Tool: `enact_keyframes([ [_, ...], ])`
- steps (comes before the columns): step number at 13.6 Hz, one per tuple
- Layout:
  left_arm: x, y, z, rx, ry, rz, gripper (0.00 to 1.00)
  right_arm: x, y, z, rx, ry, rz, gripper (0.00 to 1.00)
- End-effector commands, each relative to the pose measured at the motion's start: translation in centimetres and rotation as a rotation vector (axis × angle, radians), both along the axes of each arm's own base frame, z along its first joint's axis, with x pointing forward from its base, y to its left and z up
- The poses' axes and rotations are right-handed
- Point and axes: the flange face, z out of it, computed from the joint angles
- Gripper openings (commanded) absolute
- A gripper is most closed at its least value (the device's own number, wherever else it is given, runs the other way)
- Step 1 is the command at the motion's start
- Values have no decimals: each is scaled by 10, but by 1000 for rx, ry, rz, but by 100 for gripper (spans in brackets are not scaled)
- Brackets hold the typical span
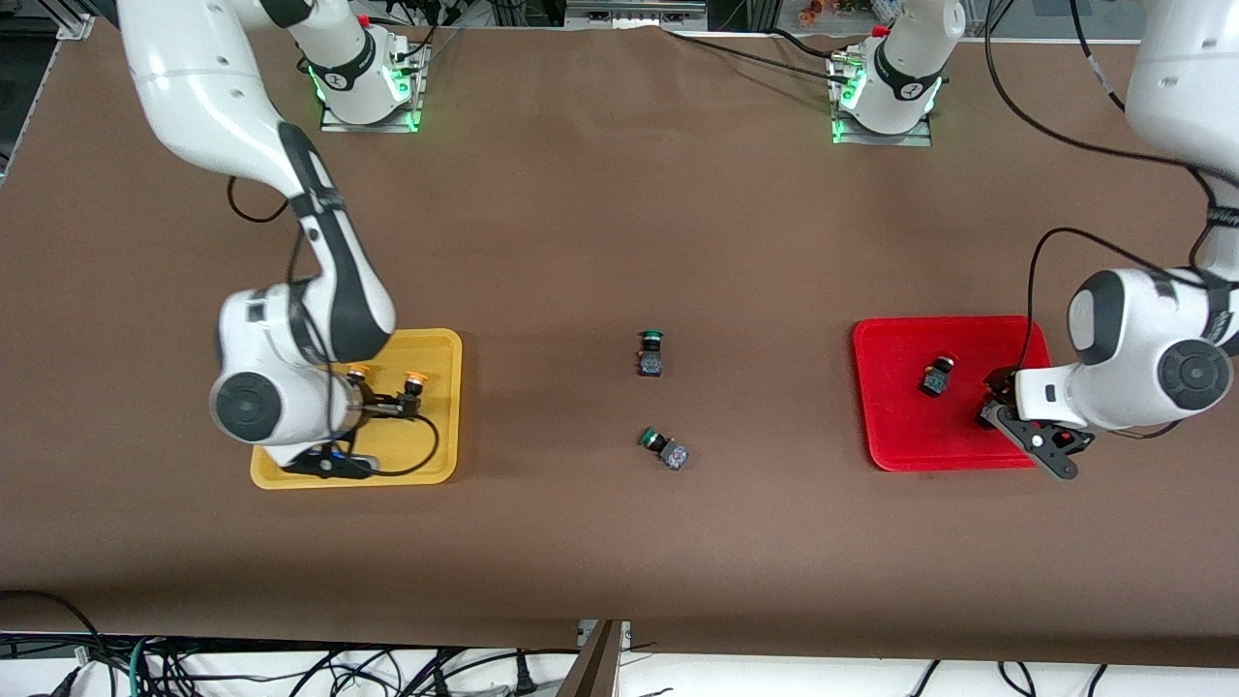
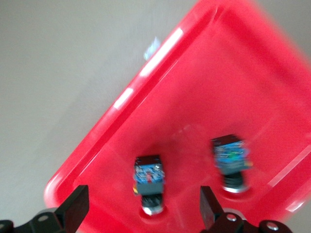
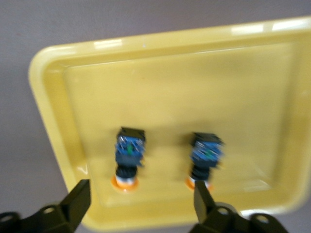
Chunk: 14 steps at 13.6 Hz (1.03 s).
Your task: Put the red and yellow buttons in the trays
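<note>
On the brown worktop (image 1: 600,242), the yellow tray (image 1: 440,407) at the right arm's end holds two orange-capped buttons (image 3: 129,153), the red tray (image 1: 900,426) at the left arm's end two red-capped buttons (image 2: 149,180). Both the right gripper (image 3: 138,206) and the left gripper (image 2: 143,208) hang spread over their trays, holding nothing. Two green buttons (image 1: 651,353) lie between the trays.

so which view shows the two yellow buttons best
The right wrist view: both yellow buttons lie unobstructed in the yellow tray, below the open right gripper. The front view shows only their orange-yellow caps beside the right arm. The left wrist view shows only the red tray.
</note>
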Motion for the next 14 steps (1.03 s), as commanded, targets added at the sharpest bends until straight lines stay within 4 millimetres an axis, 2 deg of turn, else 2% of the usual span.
enact_keyframes([
  [1,-14,-41,112,51,24,174,100,-18,-43,108,22,5,58,100],
  [3,-26,-64,181,74,41,402,100,-46,-54,183,26,2,41,100],
  [6,-57,-107,265,138,92,662,100,-79,-74,255,20,-39,30,100],
  [7,-63,-105,284,154,92,751,100,-96,-79,274,18,-35,27,100],
  [9,-53,-85,285,140,40,808,100,-124,-96,324,-12,-110,20,100],
  [10,-51,-82,283,119,-30,826,100,-136,-106,334,-10,-123,7,100],
  [11,-61,-68,286,86,-107,866,100,-142,-109,327,-14,-105,0,100],
  [13,-112,-63,271,-37,-168,938,100,-141,-114,325,-5,-92,2,100],
  [14,-125,-64,265,-43,-174,936,100,-138,-110,325,-5,-88,8,100],
])
